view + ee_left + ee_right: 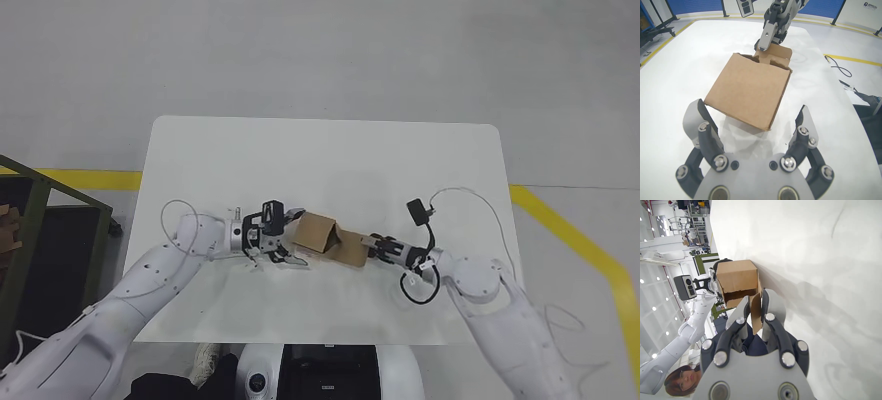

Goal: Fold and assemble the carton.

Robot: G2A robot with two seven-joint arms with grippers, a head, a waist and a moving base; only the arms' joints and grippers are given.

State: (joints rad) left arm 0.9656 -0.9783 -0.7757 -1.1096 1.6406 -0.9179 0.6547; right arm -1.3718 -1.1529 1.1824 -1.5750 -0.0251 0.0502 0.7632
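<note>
Right fingers (pixel 775 306) tight on carton flap (pixel 755 313); left fingers (pixel 691 117) wide apart

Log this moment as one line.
carton: one end open | right end effector: shut on carton | left end effector: open, facing carton

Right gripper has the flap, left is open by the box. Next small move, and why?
Probably close the left gripper on the carton body. It stands open at the carton's near end, while the right gripper is shut on the flap; with the body steadied, that flap could be folded in.
</note>
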